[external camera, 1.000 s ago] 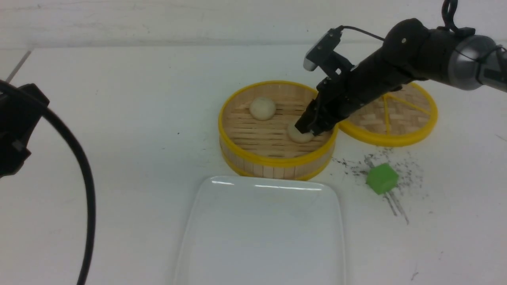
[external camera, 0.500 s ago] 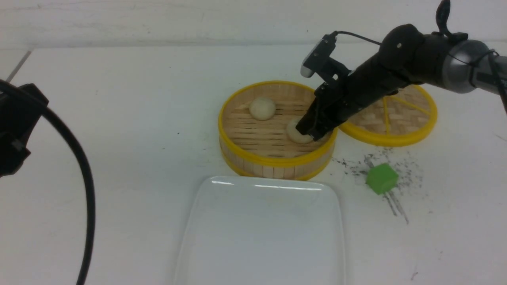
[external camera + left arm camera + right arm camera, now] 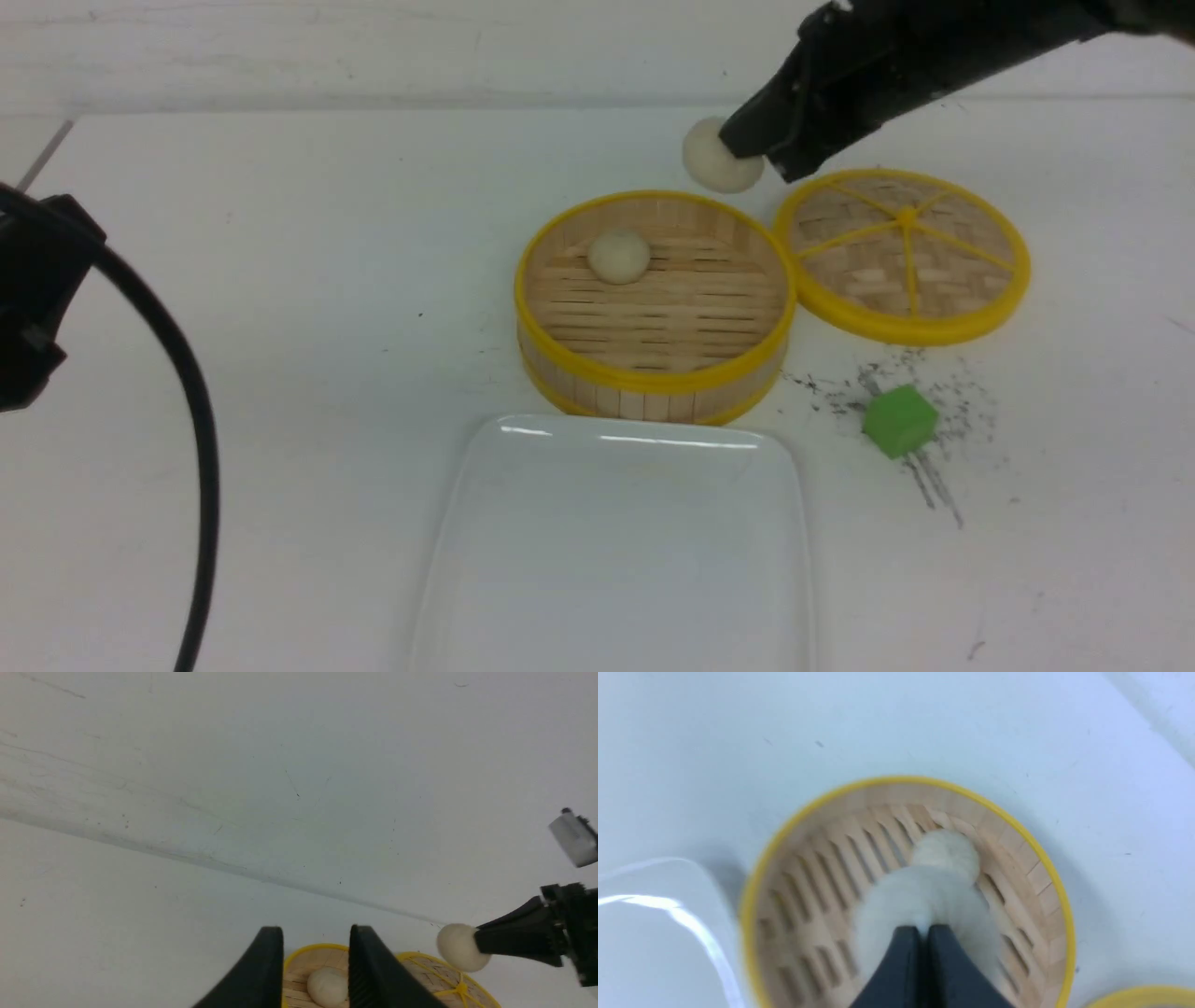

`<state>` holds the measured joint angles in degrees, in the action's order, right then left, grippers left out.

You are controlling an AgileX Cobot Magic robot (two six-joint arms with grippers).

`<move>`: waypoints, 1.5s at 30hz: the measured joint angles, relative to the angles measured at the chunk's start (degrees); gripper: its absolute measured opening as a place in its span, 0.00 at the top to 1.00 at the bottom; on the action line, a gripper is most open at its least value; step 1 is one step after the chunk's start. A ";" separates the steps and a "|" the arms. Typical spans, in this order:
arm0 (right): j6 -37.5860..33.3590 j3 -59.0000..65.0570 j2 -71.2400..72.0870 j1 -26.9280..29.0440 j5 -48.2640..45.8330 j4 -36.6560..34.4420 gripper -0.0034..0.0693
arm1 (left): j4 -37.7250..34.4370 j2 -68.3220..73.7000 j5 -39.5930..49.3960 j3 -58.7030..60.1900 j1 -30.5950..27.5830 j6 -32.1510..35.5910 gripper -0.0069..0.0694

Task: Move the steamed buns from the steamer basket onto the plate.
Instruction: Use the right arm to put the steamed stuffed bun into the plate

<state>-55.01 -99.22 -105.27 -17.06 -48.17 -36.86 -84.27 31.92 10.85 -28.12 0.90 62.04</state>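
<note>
— What has moved since a second ago?
— The right claw (image 3: 742, 147) has come up out of the basket (image 3: 653, 381). It now hangs above the basket. The bun (image 3: 711, 159) it was pressing on earlier has come up with it.
— How is the bun held?
— The claw's tips are pressed together, pinching the soft bun at its edge. The rest of the bun sticks out toward the robot's left.
— And the other one?
— The second bun (image 3: 619, 256) lies where it lay before, on the slats in the far left part of the basket.
— What else is around?
— A woven lid (image 3: 906, 252) lies flat just beside the basket, on the right. The arm covered part of it earlier, and now it shows whole. A green cube (image 3: 900, 421) sits nearer the robot than the lid, among dark specks. The white plate (image 3: 616, 560) lies just in front of the basket.
— The left claw (image 3: 315, 931)?
— Spread, with nothing between its fingers, well apart from the basket.
— Anything in the way?
— In the right wrist view the held bun hides much of the basket's floor and part of the second bun.
</note>
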 joint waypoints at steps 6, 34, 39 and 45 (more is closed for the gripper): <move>6.32 0.00 3.79 0.00 -10.10 5.15 0.94 | 0.00 0.00 -0.35 0.00 0.00 0.00 0.60; -4.98 36.14 5.33 -9.08 -8.88 -11.30 0.93 | 0.00 0.00 -0.04 0.00 0.00 0.00 0.60; -5.16 38.43 5.33 -9.08 -7.25 -10.02 0.93 | 0.00 0.00 0.02 0.00 0.00 0.00 0.60; -5.16 39.33 5.33 -9.08 -6.69 -9.30 0.92 | 0.00 0.00 0.08 0.00 0.00 0.00 0.60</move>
<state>-60.17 -59.90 -99.94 -26.14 -54.87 -46.15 -84.27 31.92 10.93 -28.12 0.90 62.04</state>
